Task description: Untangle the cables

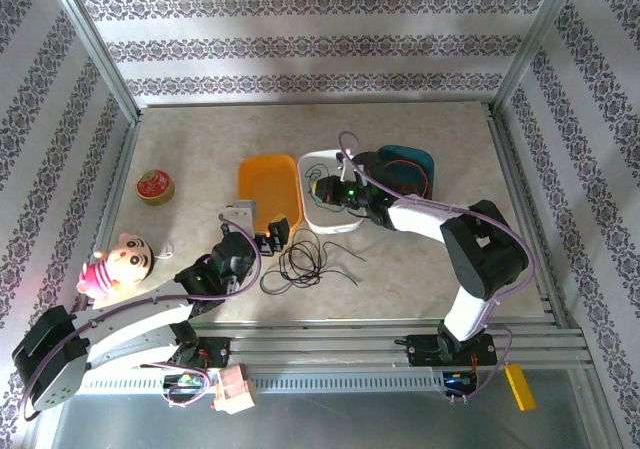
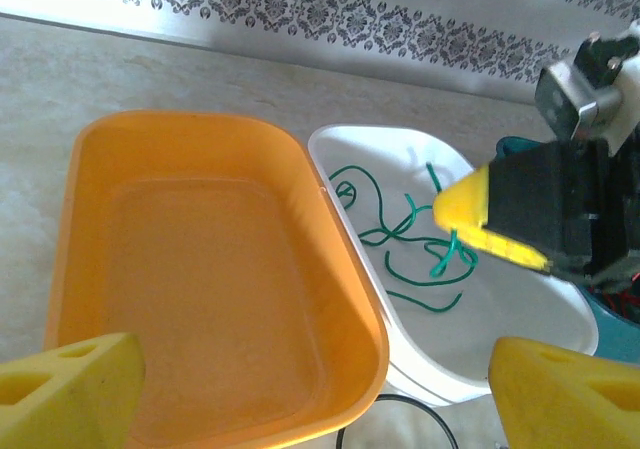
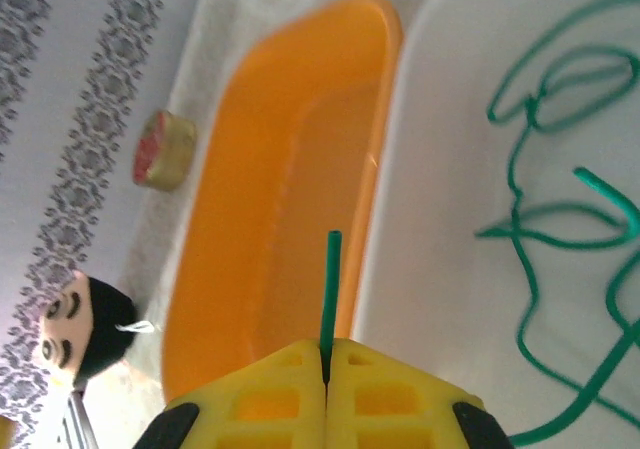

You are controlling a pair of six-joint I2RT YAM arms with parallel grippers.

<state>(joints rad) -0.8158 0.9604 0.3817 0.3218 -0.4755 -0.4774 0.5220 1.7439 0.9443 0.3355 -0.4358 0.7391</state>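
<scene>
Our right fingers (image 3: 327, 357) pinch the green cable (image 3: 329, 289) over the white tray (image 3: 440, 169). Our left fingers (image 1: 277, 234) gape by the orange tray (image 2: 200, 269). The black cable (image 1: 297, 266) lies looped on the desk (image 1: 400, 279): half done, we judge.

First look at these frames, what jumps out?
The right end effector is clamped on one end of the green cable, whose loops lie in the white tray. Just left of that tray sits a bright orange tray. A black cable lies coiled on the table in front of both.
</scene>
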